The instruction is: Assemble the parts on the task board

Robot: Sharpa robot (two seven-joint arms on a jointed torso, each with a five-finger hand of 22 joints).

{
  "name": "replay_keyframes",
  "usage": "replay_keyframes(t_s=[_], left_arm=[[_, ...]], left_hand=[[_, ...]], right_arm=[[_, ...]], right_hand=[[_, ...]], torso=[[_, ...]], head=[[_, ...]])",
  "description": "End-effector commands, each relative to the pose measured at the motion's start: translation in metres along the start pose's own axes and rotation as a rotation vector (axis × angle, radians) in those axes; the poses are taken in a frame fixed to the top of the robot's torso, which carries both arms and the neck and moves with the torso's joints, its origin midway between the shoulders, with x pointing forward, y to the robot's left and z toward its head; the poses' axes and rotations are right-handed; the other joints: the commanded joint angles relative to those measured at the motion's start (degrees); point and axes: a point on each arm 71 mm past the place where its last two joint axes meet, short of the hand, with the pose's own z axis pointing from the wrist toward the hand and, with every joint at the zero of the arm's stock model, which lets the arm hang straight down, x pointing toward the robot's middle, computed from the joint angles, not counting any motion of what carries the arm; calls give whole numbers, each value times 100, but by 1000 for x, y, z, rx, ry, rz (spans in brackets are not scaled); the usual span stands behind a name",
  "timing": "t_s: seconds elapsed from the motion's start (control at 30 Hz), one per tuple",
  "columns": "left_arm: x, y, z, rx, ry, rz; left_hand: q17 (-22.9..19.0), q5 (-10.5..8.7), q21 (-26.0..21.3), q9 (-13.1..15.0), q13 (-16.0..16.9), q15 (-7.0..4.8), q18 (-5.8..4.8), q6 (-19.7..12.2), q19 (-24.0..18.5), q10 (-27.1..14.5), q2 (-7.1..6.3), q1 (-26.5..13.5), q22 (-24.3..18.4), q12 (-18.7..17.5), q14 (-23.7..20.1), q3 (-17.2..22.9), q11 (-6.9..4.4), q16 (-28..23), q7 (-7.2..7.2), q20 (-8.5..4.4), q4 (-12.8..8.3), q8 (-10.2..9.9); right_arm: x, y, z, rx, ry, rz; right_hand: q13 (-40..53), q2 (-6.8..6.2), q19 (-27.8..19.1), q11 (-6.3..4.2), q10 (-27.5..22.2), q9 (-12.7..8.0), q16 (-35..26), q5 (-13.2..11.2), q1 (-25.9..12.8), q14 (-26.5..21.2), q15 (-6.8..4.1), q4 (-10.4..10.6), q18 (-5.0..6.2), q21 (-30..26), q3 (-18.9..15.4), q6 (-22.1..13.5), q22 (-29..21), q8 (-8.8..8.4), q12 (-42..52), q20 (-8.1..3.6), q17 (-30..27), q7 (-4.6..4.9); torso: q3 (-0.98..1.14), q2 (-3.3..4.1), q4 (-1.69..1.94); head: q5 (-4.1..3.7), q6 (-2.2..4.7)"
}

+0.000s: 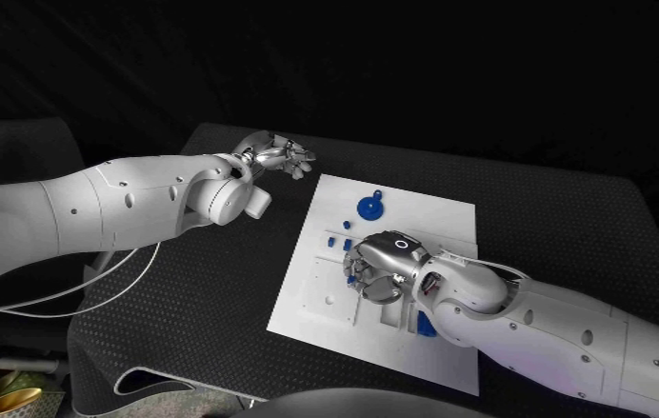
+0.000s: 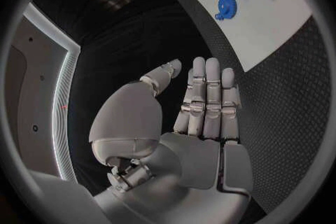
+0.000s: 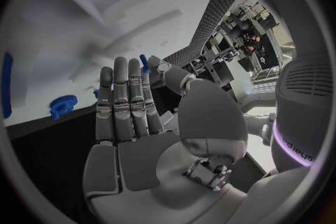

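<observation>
Task board (image 1: 426, 210): mid-table, blue gear (image 1: 369, 208) at its far edge. My right hand (image 1: 381, 268): over board, fingers apart, holding a small blue part, nearer. My left hand (image 1: 279, 156): off-board, open.

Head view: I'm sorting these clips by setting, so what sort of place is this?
Probably a robotics lab test bench: a black table under dark surroundings carries a white task board with small blue parts such as a gear, and the right robot hand is over the board.
</observation>
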Motion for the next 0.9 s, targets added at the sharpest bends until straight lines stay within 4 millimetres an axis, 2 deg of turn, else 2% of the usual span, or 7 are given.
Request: replay_keyframes(t_s=[0.03,0.43,0.9], left_arm=[[2,-4,1,16,10,-7],[4,-4,2,18,18,-9],[4,-4,2,16,20,-9]], left_hand=[[-7,22,-20,-7,9,-1,-24,-38,-42,-35,67,-8,115,-32,-29,-21,-9,-35,-2,1,0,-32],[-7,30,-21,-8,11,-3,-21,-36,-41,-32,93,2,115,-31,-27,-17,-11,-33,-4,0,-3,-29],[-8,43,-23,-10,13,-2,-22,-36,-42,-33,105,7,116,-33,-28,-20,-10,-33,-4,1,-10,-28]], right_arm=[[3,1,1,-2,28,-17],[6,1,4,-2,46,-22],[7,0,3,2,59,-23]], right_hand=[[9,-25,43,15,44,289,26,-5,37,31,3,31,80,31,6,141,129,17,24,-5,5,-102],[9,-25,41,16,44,292,25,-5,38,30,3,37,80,32,7,141,129,14,22,-4,6,-102],[11,-27,39,16,44,295,24,-5,37,31,3,41,80,35,5,141,128,10,21,-4,6,-102]], torso=[[3,1,1],[7,3,2],[1,0,-1]], head=[[2,-2],[14,-24],[28,-58]])
